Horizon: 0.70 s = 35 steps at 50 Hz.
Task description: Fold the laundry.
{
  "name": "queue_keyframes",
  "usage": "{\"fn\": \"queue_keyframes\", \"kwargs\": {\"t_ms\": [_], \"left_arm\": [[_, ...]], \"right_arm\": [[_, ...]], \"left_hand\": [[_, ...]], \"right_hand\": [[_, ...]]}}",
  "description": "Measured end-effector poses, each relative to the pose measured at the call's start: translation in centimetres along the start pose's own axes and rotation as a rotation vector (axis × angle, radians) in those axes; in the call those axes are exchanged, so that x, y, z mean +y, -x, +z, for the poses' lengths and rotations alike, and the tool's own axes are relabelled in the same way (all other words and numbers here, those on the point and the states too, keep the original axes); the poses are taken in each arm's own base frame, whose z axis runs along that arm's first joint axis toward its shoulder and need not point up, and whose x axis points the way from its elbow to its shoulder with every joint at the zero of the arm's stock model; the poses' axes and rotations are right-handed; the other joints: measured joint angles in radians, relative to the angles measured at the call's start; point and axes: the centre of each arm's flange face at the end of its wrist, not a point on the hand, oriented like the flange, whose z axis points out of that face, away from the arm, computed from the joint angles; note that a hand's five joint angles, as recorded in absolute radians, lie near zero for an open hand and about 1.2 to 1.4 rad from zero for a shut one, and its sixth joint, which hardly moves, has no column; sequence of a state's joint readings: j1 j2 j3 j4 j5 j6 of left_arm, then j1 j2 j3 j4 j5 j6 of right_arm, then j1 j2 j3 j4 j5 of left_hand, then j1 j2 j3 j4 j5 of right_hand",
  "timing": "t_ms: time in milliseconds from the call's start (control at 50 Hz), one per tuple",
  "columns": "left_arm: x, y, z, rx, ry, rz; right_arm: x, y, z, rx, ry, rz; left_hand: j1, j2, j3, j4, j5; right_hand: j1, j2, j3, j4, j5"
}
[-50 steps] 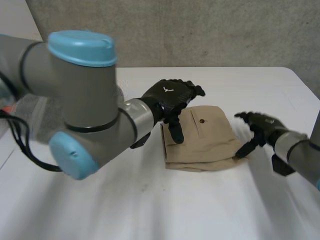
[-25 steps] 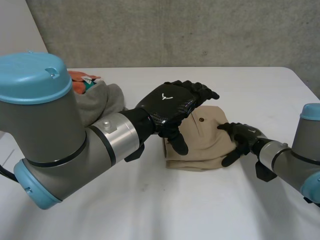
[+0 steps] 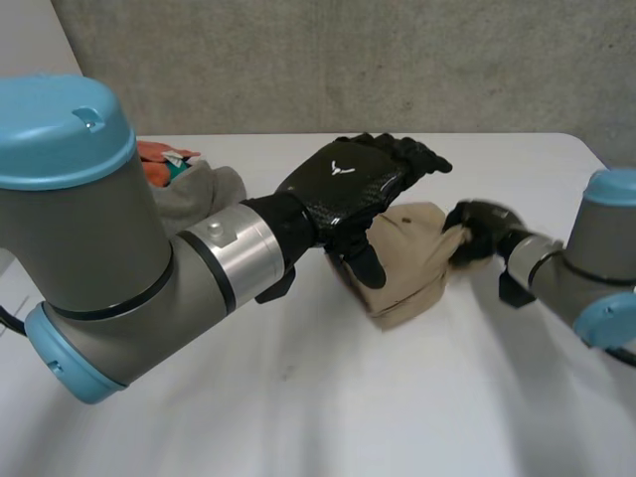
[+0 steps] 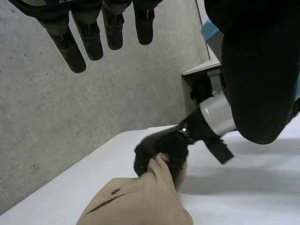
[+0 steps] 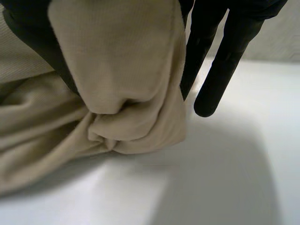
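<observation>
Over tan cloth, logo-bearing left hand

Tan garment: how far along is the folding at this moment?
Done: the tan garment is already doubled into a small bundle on the table. In hand: the right hand grips its edge, bunching the cloth, while the left hand hovers open above it. Left: this fold is not yet pulled aside, and a grey garment and an orange item wait in a heap.
</observation>
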State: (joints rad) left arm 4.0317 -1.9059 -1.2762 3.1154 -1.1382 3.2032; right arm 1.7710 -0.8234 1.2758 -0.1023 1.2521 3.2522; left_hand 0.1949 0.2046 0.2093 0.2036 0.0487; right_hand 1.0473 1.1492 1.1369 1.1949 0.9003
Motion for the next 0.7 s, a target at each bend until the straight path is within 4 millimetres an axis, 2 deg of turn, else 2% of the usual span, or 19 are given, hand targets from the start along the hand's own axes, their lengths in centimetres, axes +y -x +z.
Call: {"fn": "queue_keyframes", "kwargs": {"t_ms": [100,160,180,220,260,280,300,320,420,560,680,700], "left_arm": [[-0.8,-0.3,0.3,0.010,-0.024,0.012],[-1.5,-0.7,0.5,0.021,-0.045,0.018],[-1.5,-0.8,0.5,0.023,-0.047,0.017],[-2.0,-1.0,0.6,0.030,-0.063,0.013],[-2.4,-1.1,0.7,0.035,-0.072,0.005],[-2.5,-1.2,0.7,0.036,-0.075,0.002],[-2.7,-1.2,0.7,0.038,-0.082,-0.004],[-2.8,-1.3,0.7,0.039,-0.084,-0.008],[-3.1,-1.5,0.8,0.047,-0.092,-0.021],[-3.1,-2.2,0.7,0.061,-0.092,-0.023],[-3.2,-2.4,0.7,0.067,-0.093,-0.022],[-3.2,-2.4,0.7,0.068,-0.094,-0.021]], "right_arm": [[-4.1,-5.2,2.4,0.135,-0.159,0.044],[-6.6,-10.0,3.5,0.256,-0.265,0.076],[-6.9,-10.6,3.6,0.268,-0.276,0.078],[-8.2,-14.2,4.2,0.353,-0.337,0.093],[-8.8,-16.8,4.4,0.410,-0.371,0.100],[-8.9,-17.5,4.5,0.425,-0.378,0.102],[-9.1,-19.6,4.6,0.470,-0.393,0.108],[-9.1,-20.6,4.6,0.491,-0.400,0.110],[-8.3,-25.6,4.4,0.598,-0.420,0.124],[-7.4,-29.0,3.3,0.705,-0.431,0.141],[-6.9,-29.3,3.4,0.714,-0.423,0.146],[-6.7,-29.2,3.5,0.710,-0.417,0.147]], "left_hand": [[0.000,0.000,0.000,0.000,0.000],[0.000,0.000,0.000,0.000,0.000],[0.000,0.000,0.000,0.000,0.000],[0.000,0.000,0.000,0.000,0.000],[0.000,0.000,0.000,0.000,0.000],[0.000,0.000,0.000,0.000,0.000],[0.000,0.000,0.000,0.000,0.000],[0.000,0.000,0.000,0.000,0.000],[0.000,0.000,0.000,0.000,0.000],[0.000,0.000,0.000,0.000,0.000],[0.000,0.000,0.000,0.000,0.000],[0.000,0.000,0.000,0.000,0.000]], "right_hand": [[0.017,0.000,0.009,0.000,0.000],[0.020,0.000,0.009,0.001,0.025],[0.020,0.000,0.009,0.001,0.029],[0.020,0.000,0.009,0.001,0.032],[0.020,0.000,0.009,0.001,0.037],[0.020,0.001,0.009,0.001,0.037],[0.020,0.004,0.009,0.001,0.037],[0.020,0.004,0.010,0.001,0.037],[0.020,0.005,0.019,0.001,0.037],[0.020,0.008,0.019,0.001,0.037],[0.020,0.008,0.019,0.001,0.037],[0.012,-0.046,-0.034,-0.069,0.010]]}}
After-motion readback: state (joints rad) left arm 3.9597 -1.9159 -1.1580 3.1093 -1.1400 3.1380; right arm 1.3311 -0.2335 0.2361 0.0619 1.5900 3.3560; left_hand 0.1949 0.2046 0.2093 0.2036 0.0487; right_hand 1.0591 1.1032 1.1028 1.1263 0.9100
